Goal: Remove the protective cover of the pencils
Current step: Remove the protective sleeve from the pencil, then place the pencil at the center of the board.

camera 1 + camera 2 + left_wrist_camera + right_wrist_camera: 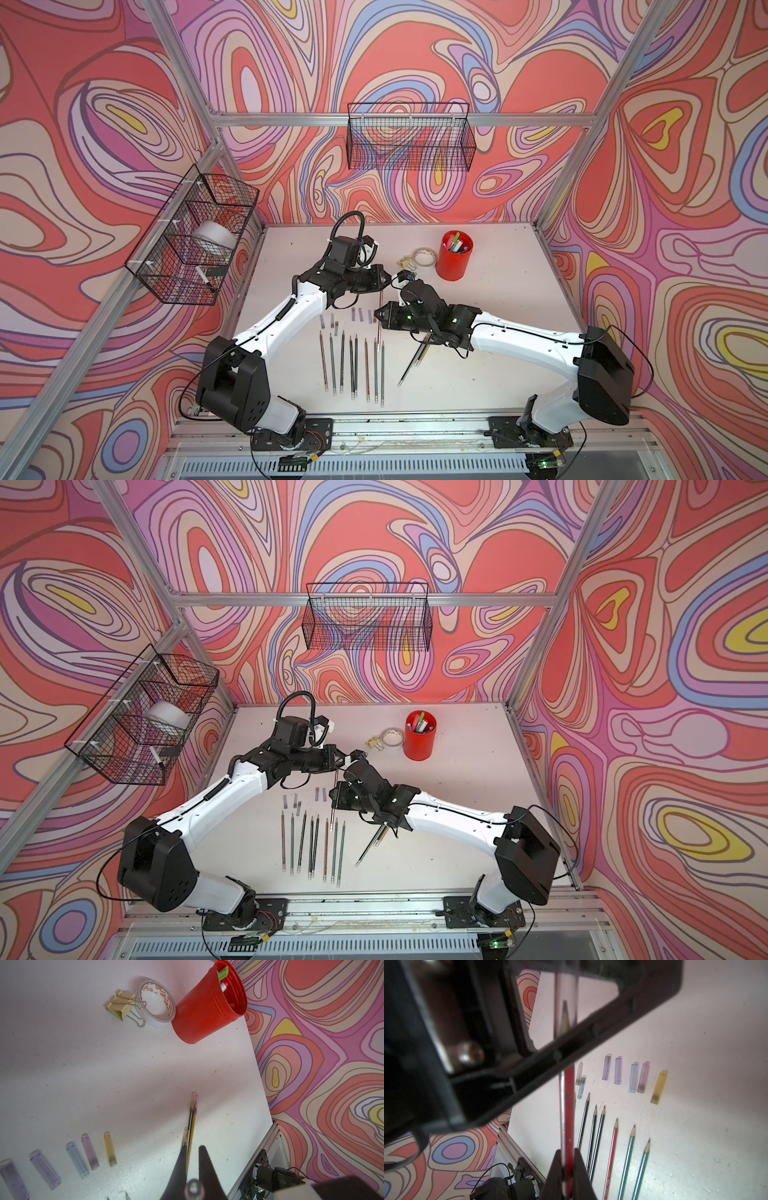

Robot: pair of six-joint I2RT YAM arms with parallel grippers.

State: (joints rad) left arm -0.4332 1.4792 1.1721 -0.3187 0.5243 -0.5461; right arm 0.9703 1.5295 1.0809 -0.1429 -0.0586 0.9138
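My right gripper (pixel 566 1159) is shut on a red pencil (pixel 569 1105), seen upright in both top views (pixel 379 322) (pixel 333 808). The pencil's tip sits inside a clear protective cover (pixel 565 1001), and my left gripper (pixel 193 1148) is shut on that cover (pixel 194 1188). The two grippers meet mid-table, left (pixel 388 279) just beyond right (pixel 379 313). Several bare pencils (pixel 353 365) lie in a row near the front. Several loose covers (pixel 357 314) lie beyond them. Capped pencils (pixel 192 1118) lie partly under the right arm (pixel 415 357).
A red cup (pixel 455 255) holding markers stands at the back right of the table, with a tape roll (pixel 424 257) and a yellow binder clip (pixel 405 262) beside it. Wire baskets hang on the back wall (pixel 409 137) and on the left wall (pixel 195 237).
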